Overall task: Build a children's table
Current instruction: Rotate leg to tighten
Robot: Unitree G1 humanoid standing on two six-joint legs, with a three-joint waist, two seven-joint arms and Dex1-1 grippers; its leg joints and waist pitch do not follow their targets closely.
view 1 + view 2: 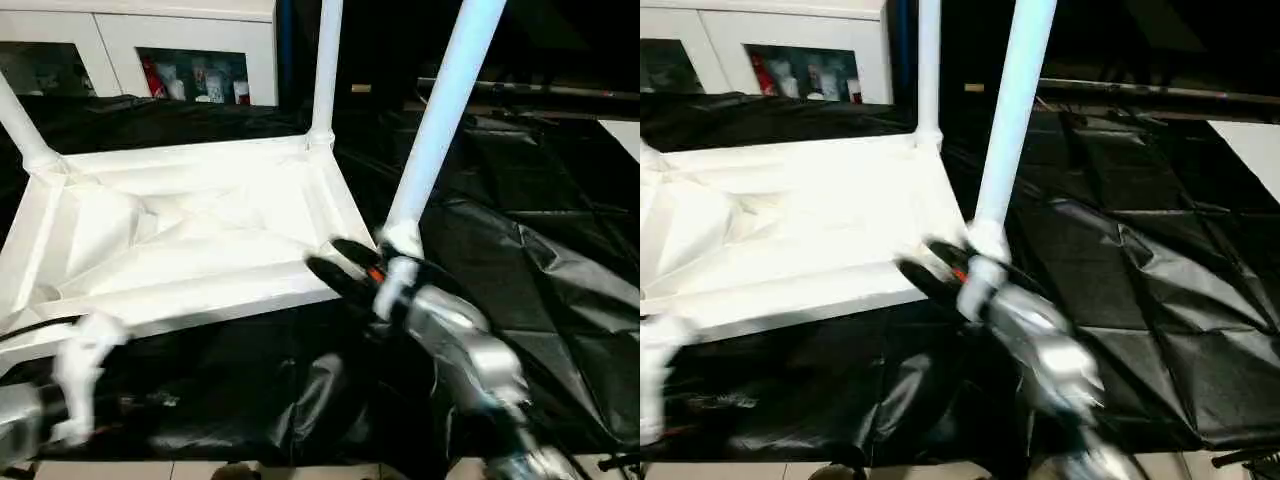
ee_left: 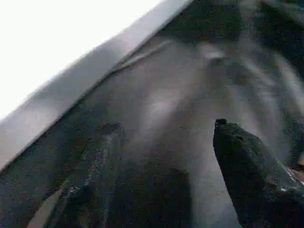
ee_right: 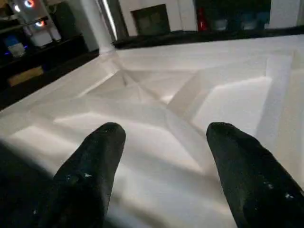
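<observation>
No writing can be read anywhere; the coloured items behind the cabinet (image 1: 150,45) glass are too small to make out. The work surface is covered by a crinkled black sheet (image 1: 540,270), and pale floor is seen along the near edge. A dark room lies behind, with a shelf of dim lights seen in the right wrist view.

The table top (image 1: 190,235) lies upside down on the sheet, ribbed underside up. Three legs stand upright from its corner sockets: a near right leg (image 1: 440,120), a far right leg (image 1: 326,70) and a far left leg (image 1: 22,128), the right two cut off by the upper edge, the left one by the left edge. The fourth corner is hidden at the lower left.

The right gripper (image 1: 340,262) is held at the top's near right corner, just beside the base of the near leg, fingers (image 3: 95,161) apart over the ribbed underside with nothing between them. The left gripper (image 2: 166,156) is blurred, its fingers apart over the sheet beside the top's near edge; no contact can be made out.
</observation>
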